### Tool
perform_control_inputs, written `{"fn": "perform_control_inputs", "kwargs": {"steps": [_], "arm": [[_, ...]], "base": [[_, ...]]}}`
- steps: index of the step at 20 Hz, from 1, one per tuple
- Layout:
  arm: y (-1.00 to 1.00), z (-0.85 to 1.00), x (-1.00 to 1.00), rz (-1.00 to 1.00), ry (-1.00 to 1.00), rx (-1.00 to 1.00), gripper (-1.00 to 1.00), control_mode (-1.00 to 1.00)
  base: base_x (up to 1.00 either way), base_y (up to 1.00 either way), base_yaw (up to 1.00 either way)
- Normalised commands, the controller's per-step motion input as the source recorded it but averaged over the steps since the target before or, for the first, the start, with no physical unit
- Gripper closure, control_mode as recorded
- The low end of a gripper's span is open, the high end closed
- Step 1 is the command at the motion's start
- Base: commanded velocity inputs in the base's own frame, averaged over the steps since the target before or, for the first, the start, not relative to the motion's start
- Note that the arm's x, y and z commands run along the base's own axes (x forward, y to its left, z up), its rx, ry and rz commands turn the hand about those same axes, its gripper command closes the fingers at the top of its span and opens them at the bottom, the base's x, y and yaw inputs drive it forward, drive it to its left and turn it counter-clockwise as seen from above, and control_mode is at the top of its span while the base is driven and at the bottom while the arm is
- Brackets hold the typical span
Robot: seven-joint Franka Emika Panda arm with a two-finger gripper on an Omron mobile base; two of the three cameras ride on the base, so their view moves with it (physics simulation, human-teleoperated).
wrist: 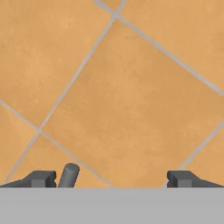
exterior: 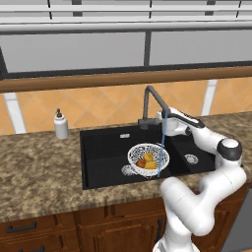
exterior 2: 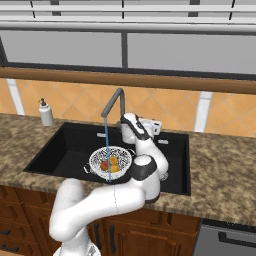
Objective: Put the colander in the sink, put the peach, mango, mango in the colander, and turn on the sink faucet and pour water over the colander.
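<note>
A: Where's the colander (exterior: 148,158)?

B: In the left basin of the black sink (exterior: 103,157), with the peach (exterior: 141,163) and 2 mangoes (exterior: 149,157) inside. A thin blue stream of water (exterior: 163,142) drops from the faucet (exterior: 153,101) spout onto its right rim.

A: And the tool (wrist: 111,179)?

B: Released, tips spread wide with nothing between them. It faces the orange wall tiles (wrist: 131,100) behind the sink. A small grey lever (wrist: 68,176) sits just beside 1 tip.

A: Anything else on the bench (exterior: 39,162)?

B: A white soap dispenser (exterior: 60,124), left of the sink.
</note>
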Motion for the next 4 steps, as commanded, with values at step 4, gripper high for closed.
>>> {"fn": "perform_control_inputs", "kwargs": {"steps": [4], "arm": [[-0.17, 0.0, 0.0, 0.0, 0.0, 0.0, -1.0, -1.0]], "base": [[0.0, 0.0, 0.0]]}}
